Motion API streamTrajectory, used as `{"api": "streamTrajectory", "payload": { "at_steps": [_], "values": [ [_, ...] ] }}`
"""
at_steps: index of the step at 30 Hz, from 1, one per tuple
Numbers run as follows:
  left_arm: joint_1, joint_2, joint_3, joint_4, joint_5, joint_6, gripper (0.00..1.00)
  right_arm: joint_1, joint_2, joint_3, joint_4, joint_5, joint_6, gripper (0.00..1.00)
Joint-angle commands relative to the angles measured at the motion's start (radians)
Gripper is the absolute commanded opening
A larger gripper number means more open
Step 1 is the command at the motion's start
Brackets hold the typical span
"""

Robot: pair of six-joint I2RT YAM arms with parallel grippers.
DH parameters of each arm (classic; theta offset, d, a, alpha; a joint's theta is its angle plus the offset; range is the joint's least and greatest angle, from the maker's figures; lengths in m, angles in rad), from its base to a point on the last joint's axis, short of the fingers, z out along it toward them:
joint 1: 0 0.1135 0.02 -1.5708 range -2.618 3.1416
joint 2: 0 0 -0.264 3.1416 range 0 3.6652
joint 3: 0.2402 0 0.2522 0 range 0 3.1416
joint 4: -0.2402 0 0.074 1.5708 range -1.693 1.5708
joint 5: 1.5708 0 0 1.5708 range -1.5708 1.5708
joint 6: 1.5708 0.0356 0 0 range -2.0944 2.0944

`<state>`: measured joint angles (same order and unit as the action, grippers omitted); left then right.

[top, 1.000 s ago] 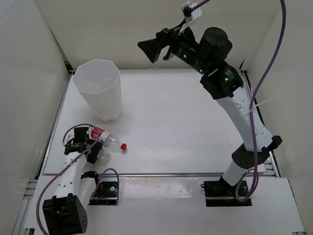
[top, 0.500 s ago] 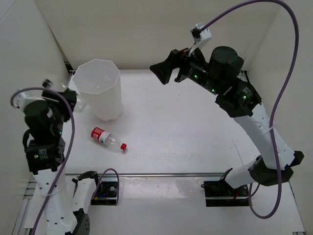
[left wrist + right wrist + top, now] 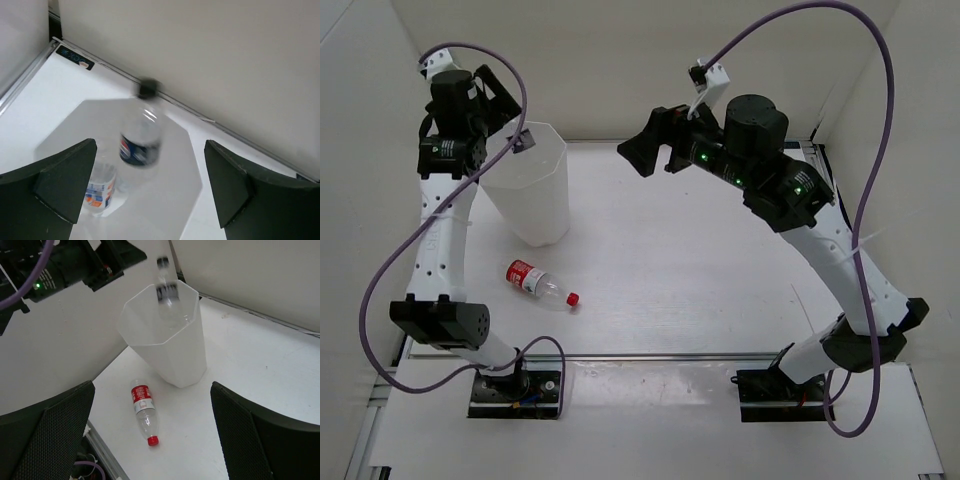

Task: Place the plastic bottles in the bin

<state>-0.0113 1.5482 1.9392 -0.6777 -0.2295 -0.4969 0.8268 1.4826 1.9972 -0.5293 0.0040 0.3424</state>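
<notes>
My left jaws stood spread above the bin (image 3: 535, 210) so the blurred blue-labelled bottle (image 3: 141, 142) fell inside; my right jaws hung spread, the red-capped bottle (image 3: 536, 281) waiting on the worktop (image 3: 700, 270).

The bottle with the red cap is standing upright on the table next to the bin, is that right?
Not quite. The red-capped bottle is lying on its side, not standing upright. It is on the table next to the bin, as you say. The top view shows this plainly.

2 white arms (image 3: 440, 240), black joints (image 3: 760, 122), purple cables (image 3: 895, 90)
</notes>
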Motion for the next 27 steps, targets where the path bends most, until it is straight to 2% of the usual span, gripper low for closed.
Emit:
{"api": "streamTrajectory", "payload": {
  "at_steps": [1, 4, 5, 7, 8, 13, 18, 23, 27],
  "values": [
    [-0.05, -0.178, 0.054, 0.001, -0.134, 0.095, 1.0, -0.026, -0.065, -0.027, 0.028, 0.023, 0.004, 1.0],
    [-0.071, -0.317, -0.086, -0.012, -0.189, 0.011, 1.0, -0.054, -0.099, -0.076, 0.028, 0.024, 0.013, 1.0],
    [-0.072, -0.439, -0.25, -0.013, -0.217, -0.033, 1.0, -0.072, -0.099, -0.089, 0.028, 0.024, 0.014, 1.0],
    [-0.072, -0.572, -0.444, -0.025, -0.217, -0.165, 1.0, -0.081, -0.122, -0.098, 0.028, 0.002, 0.027, 1.0],
    [-0.072, -0.688, -0.627, -0.025, -0.206, -0.214, 1.0, -0.093, -0.122, -0.11, 0.019, 0.002, 0.036, 1.0],
    [-0.052, -0.914, -1.038, -0.059, -0.114, -0.506, 1.0, -0.115, -0.122, -0.12, 0.009, -0.033, 0.046, 1.0],
    [-0.03, -0.93, -1.316, -0.008, 0.002, -0.583, 1.0, -0.124, -0.113, -0.129, 0.009, -0.068, 0.046, 1.0],
    [0.097, -0.829, -1.442, 0.161, 0.159, -0.617, 1.0, -0.124, -0.113, -0.129, -0.001, -0.09, 0.055, 1.0],
    [0.158, -0.696, -1.453, 0.236, 0.193, -0.563, 1.0, -0.124, -0.133, -0.149, -0.023, -0.079, 0.055, 1.0]
  ]
}}
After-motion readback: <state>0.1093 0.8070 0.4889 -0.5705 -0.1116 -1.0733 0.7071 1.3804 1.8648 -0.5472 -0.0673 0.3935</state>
